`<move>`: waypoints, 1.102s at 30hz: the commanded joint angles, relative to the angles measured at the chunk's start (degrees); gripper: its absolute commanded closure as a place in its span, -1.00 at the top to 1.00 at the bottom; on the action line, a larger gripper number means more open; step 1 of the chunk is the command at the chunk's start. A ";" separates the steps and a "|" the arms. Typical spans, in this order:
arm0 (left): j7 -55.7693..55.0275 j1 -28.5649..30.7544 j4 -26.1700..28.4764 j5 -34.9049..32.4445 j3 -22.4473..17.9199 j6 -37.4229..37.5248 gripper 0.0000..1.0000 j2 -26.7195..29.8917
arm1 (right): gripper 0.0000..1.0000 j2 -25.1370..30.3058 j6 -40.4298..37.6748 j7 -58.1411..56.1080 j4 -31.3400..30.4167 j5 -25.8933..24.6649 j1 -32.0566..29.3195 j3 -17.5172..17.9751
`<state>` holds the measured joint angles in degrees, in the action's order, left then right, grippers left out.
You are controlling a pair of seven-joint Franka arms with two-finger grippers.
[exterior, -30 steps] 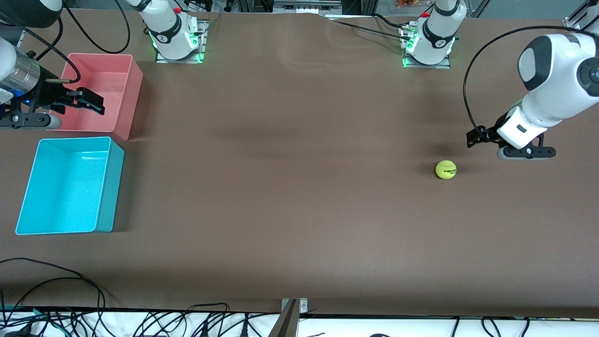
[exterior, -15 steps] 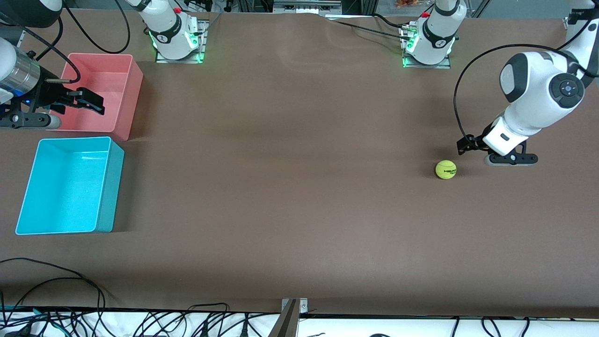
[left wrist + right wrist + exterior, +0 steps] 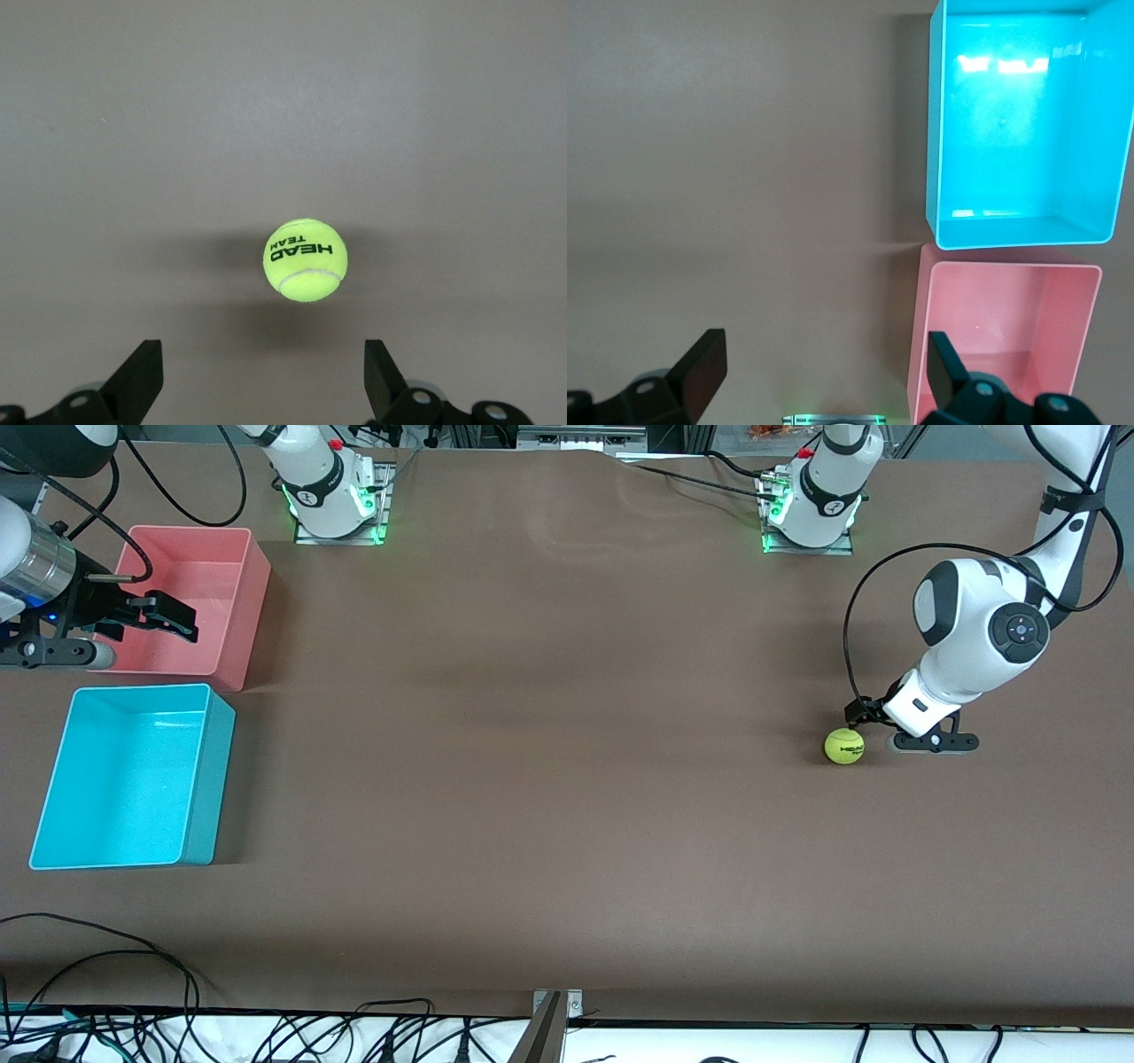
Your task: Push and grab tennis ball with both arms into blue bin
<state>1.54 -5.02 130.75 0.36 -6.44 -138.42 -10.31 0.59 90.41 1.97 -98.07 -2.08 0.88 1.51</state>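
Tennis ball (image 3: pixel 844 746) on counter (image 3: pixel 549 779) at left arm's end, well apart from blue bin (image 3: pixel 133 776) at right arm's end. Left hand (image 3: pixel 858 717) still higher than ball, fingers (image 3: pixel 137 381) spread wide, ball ahead of them and right of centre in left wrist view, not yet touched. Step in hand, as judged: push ball toward bin. Keep contact low and square so ball rolls straight; gentle shove, else overshoot. Right hand (image 3: pixel 177 622) waits over pink bin (image 3: pixel 199 602), fingers apart.

Pink bin (image 3: pixel 202 602) on brown table (image 3: pixel 549 797), tangled black cables (image 3: pixel 266 1036) along the table's near edge
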 commanded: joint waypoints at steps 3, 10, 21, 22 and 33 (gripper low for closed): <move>3.28 -0.07 -0.41 -0.10 0.20 -0.53 -0.21 0.02 | 1.00 -0.15 -1.29 -0.56 1.22 -0.03 -0.26 0.25; 19.88 0.19 -0.41 -0.01 0.20 -0.62 -0.92 -0.06 | 1.00 -0.15 -1.29 -0.56 1.22 -0.03 -0.18 0.25; 39.74 0.63 -0.06 -1.49 0.12 -0.18 -1.00 -1.12 | 1.00 -0.07 -1.29 -0.56 1.22 -0.03 -0.18 0.25; 42.11 0.63 -0.06 -3.24 0.12 -0.18 -1.00 -1.38 | 1.00 -0.15 -1.29 -0.56 1.22 -0.03 -0.18 0.25; 53.12 0.80 -0.23 -25.40 0.12 -0.80 -1.00 -2.17 | 1.00 -0.15 -1.29 -0.56 1.22 -0.03 -0.26 0.25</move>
<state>49.97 -4.56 130.81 -18.67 -6.37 -138.77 -11.62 0.59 90.41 1.96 -98.07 -2.08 0.88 1.51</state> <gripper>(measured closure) 0.991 0.000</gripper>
